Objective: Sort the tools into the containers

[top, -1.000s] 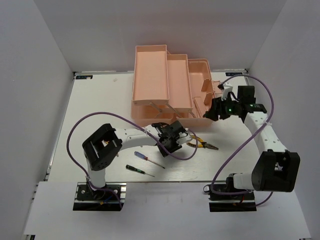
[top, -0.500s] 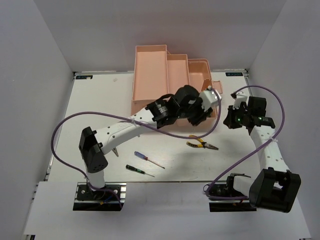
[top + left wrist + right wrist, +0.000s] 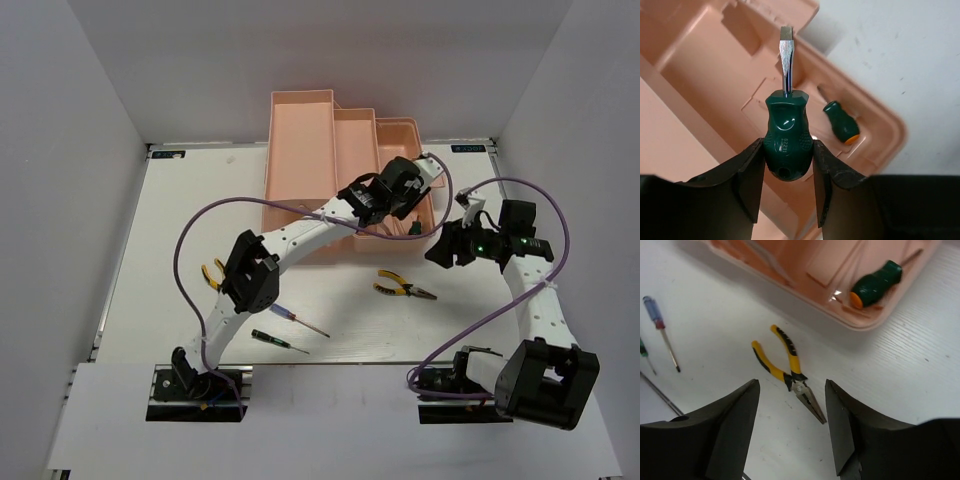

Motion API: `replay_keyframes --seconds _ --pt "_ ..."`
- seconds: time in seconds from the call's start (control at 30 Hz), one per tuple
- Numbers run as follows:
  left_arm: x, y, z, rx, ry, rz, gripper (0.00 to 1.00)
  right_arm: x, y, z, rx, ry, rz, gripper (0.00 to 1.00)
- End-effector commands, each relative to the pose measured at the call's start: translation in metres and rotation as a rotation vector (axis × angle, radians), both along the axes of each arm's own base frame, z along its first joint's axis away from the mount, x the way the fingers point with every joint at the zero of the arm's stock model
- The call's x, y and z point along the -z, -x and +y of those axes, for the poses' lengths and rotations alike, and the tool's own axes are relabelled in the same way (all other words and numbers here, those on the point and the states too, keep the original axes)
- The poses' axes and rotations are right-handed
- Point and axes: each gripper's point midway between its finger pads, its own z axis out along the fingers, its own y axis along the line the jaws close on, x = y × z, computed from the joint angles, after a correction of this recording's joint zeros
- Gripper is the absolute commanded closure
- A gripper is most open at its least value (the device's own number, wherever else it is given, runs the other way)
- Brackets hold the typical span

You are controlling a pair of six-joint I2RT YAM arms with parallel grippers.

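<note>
Salmon-pink plastic is seen from above: the toolbox (image 3: 300,150) is stood open at the far side of the table. The left gripper (image 3: 412,203) is reached over the toolbox's right-hand end compartment, presumably so that its load can be dropped there. The right gripper (image 3: 441,250) is held just right of the toolbox. The pliers (image 3: 403,289) are left in front of the toolbox, a second pair (image 3: 213,274) off its near-left corner, and two screwdrivers (image 3: 295,317) nearer the bases.

In the left wrist view a stubby green driver (image 3: 786,135) is clamped by its handle between the fingers, its blade pointed over the compartment where a second driver (image 3: 841,121) is already laid.

In the right wrist view the jaws are spread wide and aimed at the pliers beside the toolbox, likely the next pick.
</note>
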Motion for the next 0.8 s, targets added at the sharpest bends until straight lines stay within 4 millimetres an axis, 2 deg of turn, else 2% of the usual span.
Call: replay_keyframes --seconds 0.0,0.03,0.07,0.2,0.37,0.5,0.53,0.57,0.6,0.63,0.67,0.7,0.73,0.77 --pt "-0.049 -0.011 0.009 -0.050 0.087 -0.058 0.74 -0.010 0.019 0.021 -0.174 -0.069 -0.078 0.38" --pt "-0.051 -0.017 0.012 -0.060 0.096 -0.064 0.68 -0.009 0.020 0.023 -0.219 -0.060 -0.108 0.38" --pt "-0.051 -0.015 0.010 -0.045 0.100 -0.059 0.55 -0.007 0.022 0.025 -0.235 -0.059 -0.113 0.38" --pt "-0.055 -0.018 0.009 -0.038 0.127 -0.058 0.30 0.001 0.028 0.031 -0.317 -0.065 -0.156 0.42" --pt "-0.067 -0.013 0.007 -0.015 0.156 -0.054 0.19 0.016 0.030 0.032 -0.386 -0.012 -0.204 0.45" --pt "-0.108 -0.004 0.018 -0.017 0.221 -0.089 0.19 0.024 0.033 0.038 -0.425 -0.011 -0.191 0.48" --pt "-0.105 0.000 0.023 -0.018 0.212 -0.082 0.22 0.026 0.032 0.039 -0.431 0.000 -0.198 0.50" --pt "-0.112 0.006 0.028 -0.012 0.227 -0.079 0.25 0.028 0.034 0.045 -0.458 0.000 -0.196 0.52" --pt "-0.152 0.017 0.045 -0.018 0.289 -0.128 0.28 0.031 0.028 0.044 -0.456 0.035 -0.210 0.52" --pt "-0.129 0.031 0.052 -0.008 0.250 -0.098 0.41 0.034 0.028 0.045 -0.461 0.044 -0.206 0.52" --pt "-0.133 0.040 0.063 -0.010 0.266 -0.100 0.48 0.038 0.032 0.053 -0.497 0.051 -0.197 0.54" --pt "-0.138 0.050 0.075 0.000 0.282 -0.106 0.55 0.042 0.029 0.053 -0.501 0.062 -0.190 0.54" --pt "-0.141 0.071 0.100 0.003 0.311 -0.102 0.66 0.049 0.030 0.055 -0.519 0.099 -0.180 0.54" --pt "-0.139 0.083 0.112 0.010 0.322 -0.093 0.66 0.053 0.032 0.059 -0.538 0.112 -0.176 0.54"
